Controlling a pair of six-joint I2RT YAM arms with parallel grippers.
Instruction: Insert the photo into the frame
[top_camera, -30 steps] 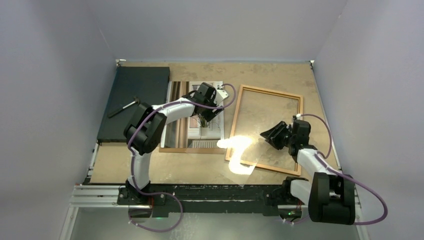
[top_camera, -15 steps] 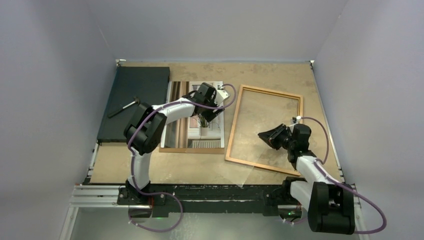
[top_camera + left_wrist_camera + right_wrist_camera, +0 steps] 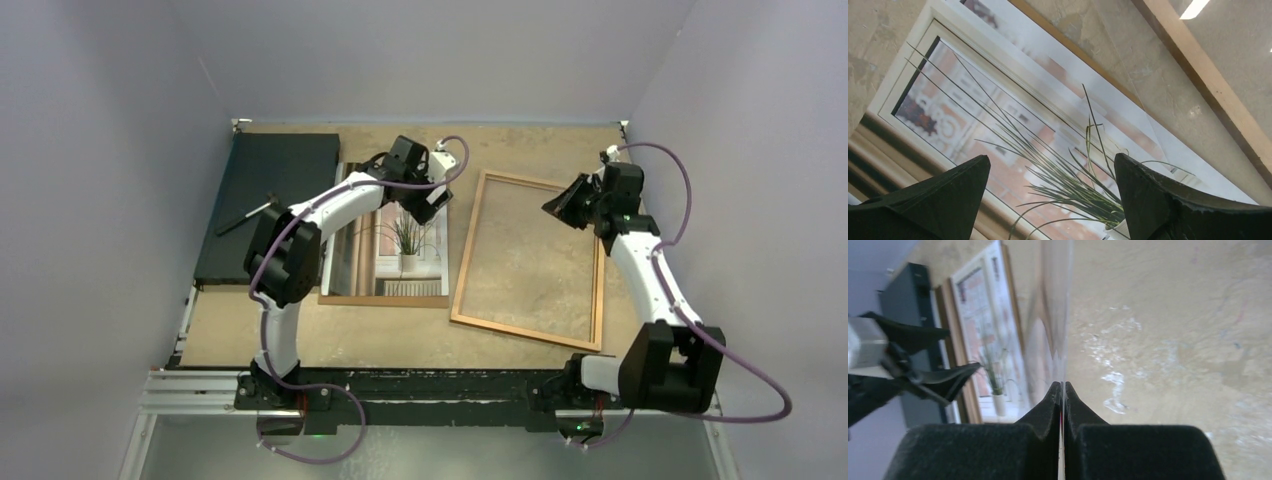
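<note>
1. Photo [image 3: 400,262] is seen lying flat on a brown board [image 3: 385,300], just left of the frame [image 3: 527,331] and outside it.
2. Frame is laid flat on the table [image 3: 400,345].
3. Left tool [image 3: 1050,159] is held wide open over the photo, gripping nothing.
4. Right tool [image 3: 1063,386] is closed on the edge of a clear pane [image 3: 1058,315], near the frame's far right corner.

Left tool [image 3: 1050,159] spread wide, pointing down — right tool [image 3: 1063,385] pinched shut, arm outstretched
</note>
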